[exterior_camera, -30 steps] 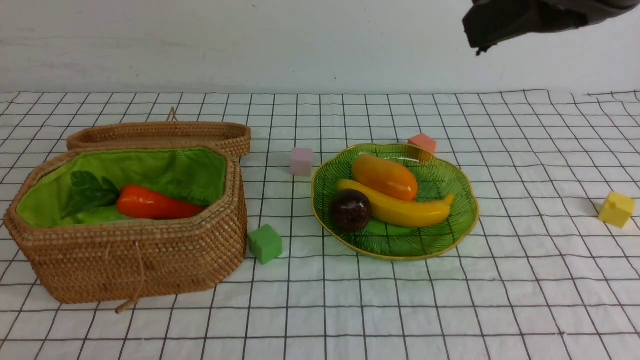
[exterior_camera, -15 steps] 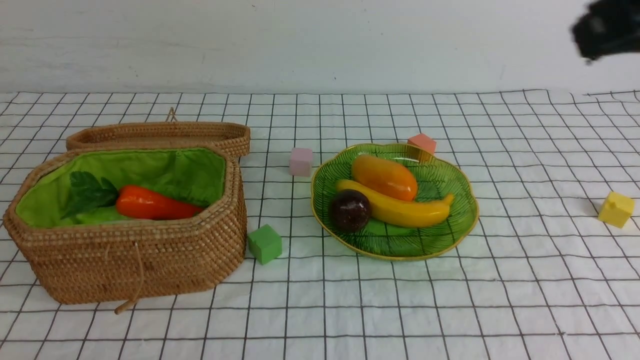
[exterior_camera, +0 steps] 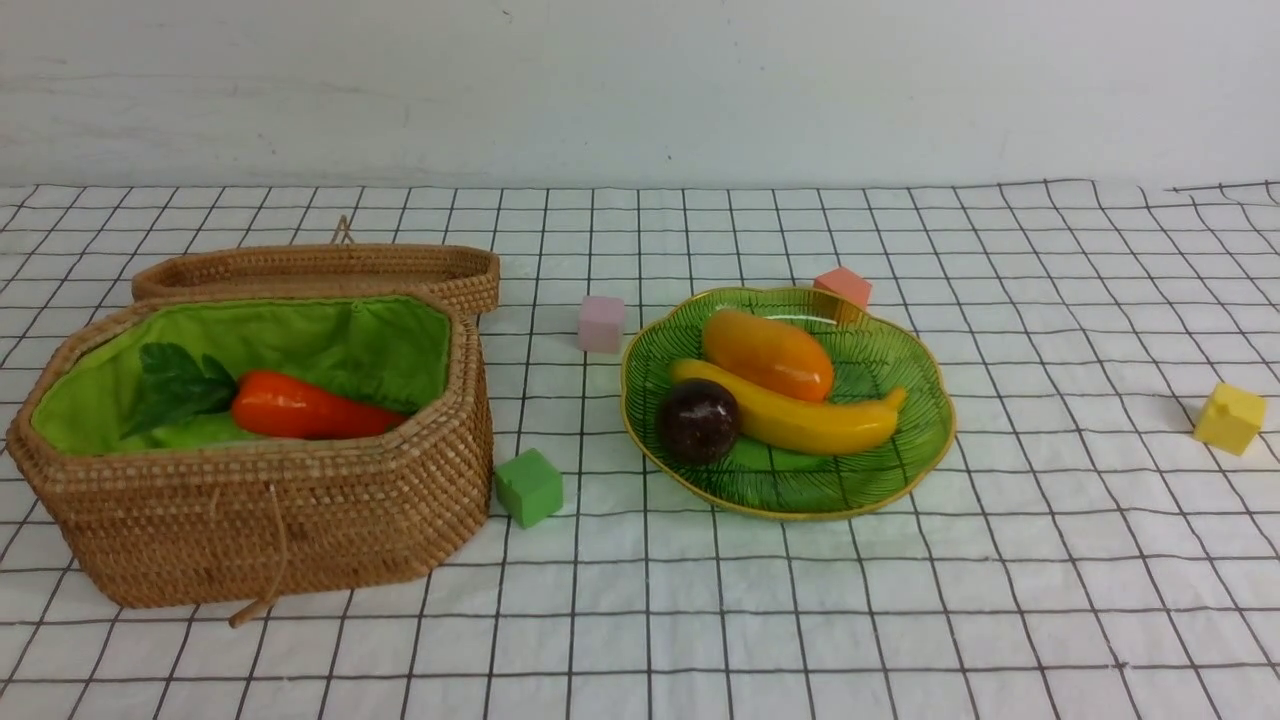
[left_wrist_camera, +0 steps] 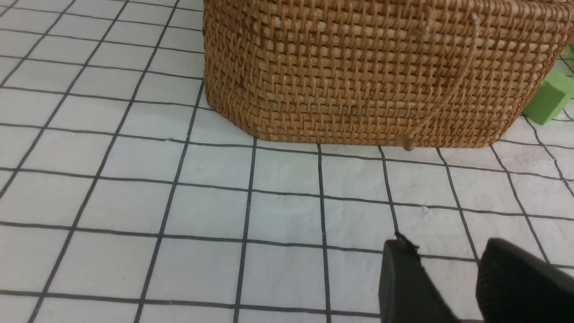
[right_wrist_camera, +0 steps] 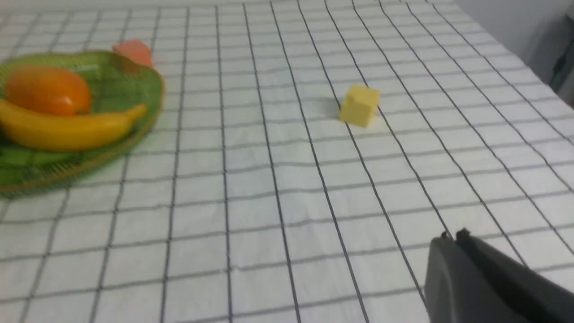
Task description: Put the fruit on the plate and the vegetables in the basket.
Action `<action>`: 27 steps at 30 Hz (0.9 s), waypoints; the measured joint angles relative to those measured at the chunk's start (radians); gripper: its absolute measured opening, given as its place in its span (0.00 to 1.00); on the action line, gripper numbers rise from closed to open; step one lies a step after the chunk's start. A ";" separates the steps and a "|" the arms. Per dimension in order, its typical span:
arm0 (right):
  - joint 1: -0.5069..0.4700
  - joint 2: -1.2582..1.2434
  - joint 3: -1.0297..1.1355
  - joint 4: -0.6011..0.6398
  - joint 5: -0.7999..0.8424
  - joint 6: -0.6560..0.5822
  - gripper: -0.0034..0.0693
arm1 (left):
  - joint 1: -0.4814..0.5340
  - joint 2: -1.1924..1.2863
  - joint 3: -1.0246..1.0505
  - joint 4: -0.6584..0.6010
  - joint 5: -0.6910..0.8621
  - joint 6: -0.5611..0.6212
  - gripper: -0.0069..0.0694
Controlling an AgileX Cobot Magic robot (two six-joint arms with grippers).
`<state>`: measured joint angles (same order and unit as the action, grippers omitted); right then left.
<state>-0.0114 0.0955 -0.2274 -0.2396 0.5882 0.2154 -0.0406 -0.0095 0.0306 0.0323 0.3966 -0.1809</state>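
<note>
My left hand [left_wrist_camera: 448, 269] is a little open and holds nothing; it hangs low over the surface [exterior_camera: 1050, 590] by the near side of the basket [exterior_camera: 260, 520]. My right hand [right_wrist_camera: 453, 237] is closed and empty, above the bare cloth near the yellow cube [right_wrist_camera: 360, 105]. The carrot [exterior_camera: 310, 405] lies in the basket, across the middle. The mango [exterior_camera: 768, 353], banana [exterior_camera: 800, 420] and mangosteen [exterior_camera: 698, 420] sit together on the plate [exterior_camera: 900, 470] in the middle. I cannot see the radish or cucumber clearly.

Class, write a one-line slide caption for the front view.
Mango, banana and mangosteen on the green plate; carrot in the open wicker basket.
</note>
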 joint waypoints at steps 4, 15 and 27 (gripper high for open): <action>-0.028 -0.099 0.128 -0.022 -0.068 0.002 0.06 | 0.000 0.000 0.000 0.000 0.000 0.000 0.40; -0.032 -0.105 0.239 0.025 -0.178 0.002 0.08 | 0.000 0.000 0.000 0.000 -0.001 0.000 0.40; -0.032 -0.105 0.240 0.032 -0.188 0.002 0.09 | 0.000 0.000 0.000 0.000 -0.001 0.000 0.40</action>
<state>-0.0436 -0.0099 0.0125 -0.2079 0.4002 0.2178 -0.0406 -0.0095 0.0306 0.0323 0.3957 -0.1809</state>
